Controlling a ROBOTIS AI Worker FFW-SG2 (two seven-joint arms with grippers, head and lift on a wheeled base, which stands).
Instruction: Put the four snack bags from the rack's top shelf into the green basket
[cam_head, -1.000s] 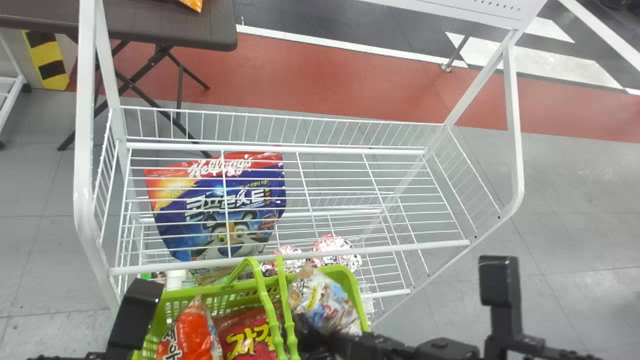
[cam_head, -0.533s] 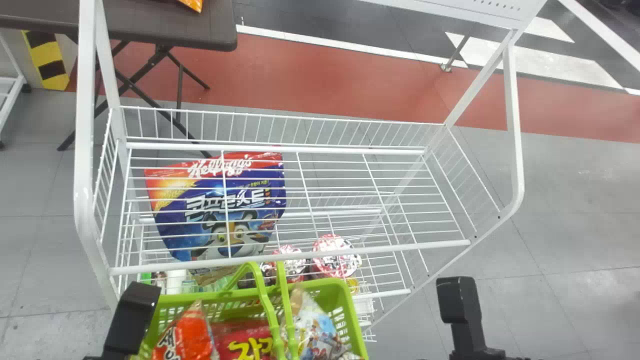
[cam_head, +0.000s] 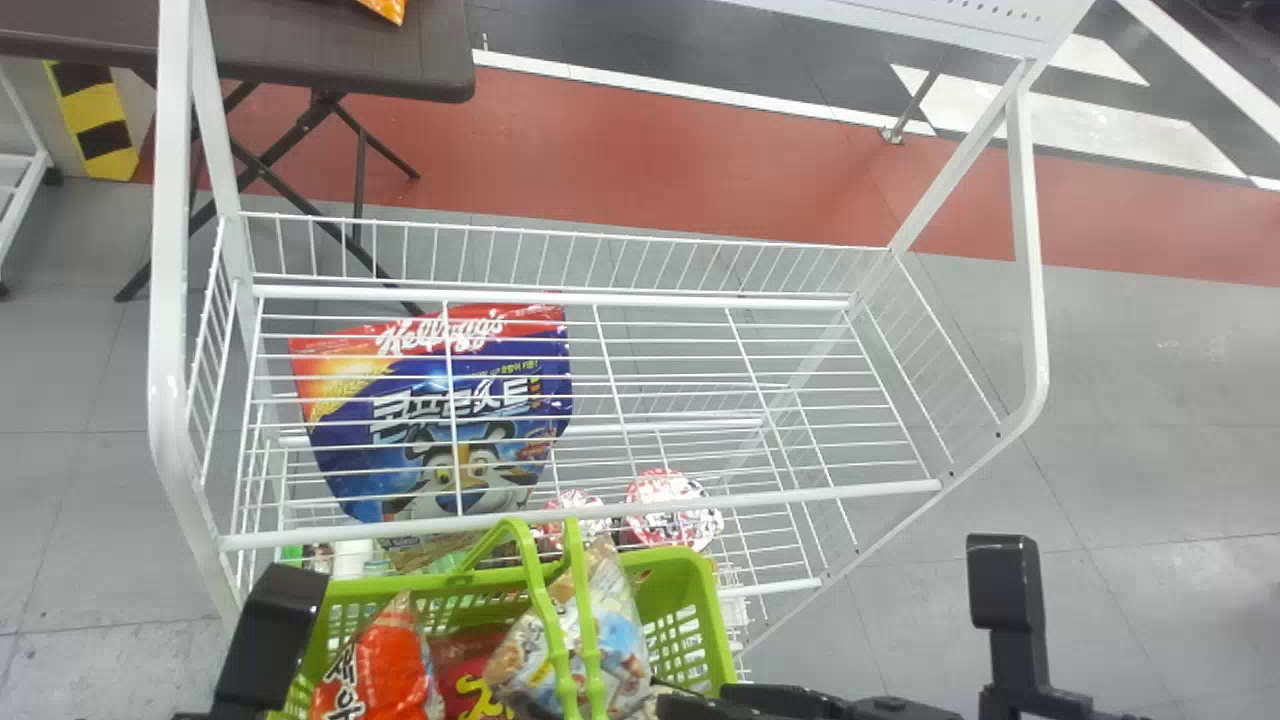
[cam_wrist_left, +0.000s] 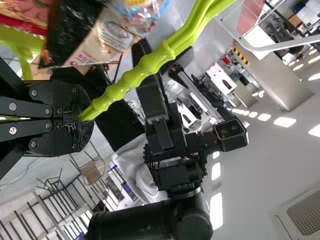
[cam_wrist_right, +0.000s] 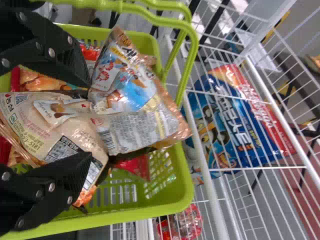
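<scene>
The green basket (cam_head: 715, 630) was located at the lower centre of the head view, against the near side of the white wire rack (cam_head: 560, 522), with both handles (cam_head: 545, 620) raised. The left gripper (cam_head: 265, 640) was at the lower left of that view; in the left wrist view its fingers were closed around both ribbed handle grips. The right gripper (cam_head: 690, 700) was at the bottom edge, right of the handles, and its fingers stood wide apart in the right wrist view. Four snack bags were inside or over the basket. The blue-and-white bag (cam_head: 610, 635) was uppermost, behind the raised handles; its film was heavily creased, its crimped border was orange-brown, and its back carried a grey text panel and a barcode. The beige bag (cam_wrist_right: 60, 122) was between the spread fingers, with a label panel on its wrinkled face (whether the fingers touched it, one cannot tell). The orange-red bag (cam_head: 380, 670) stood at the basket's left part with a pointed top, glossy and puffed. The deep red bag (cam_head: 475, 680), with yellow lettering, was beside it, partly covered. A large blue-and-red pouch (cam_head: 440, 420) showed through the shelf wires, left of centre.
</scene>
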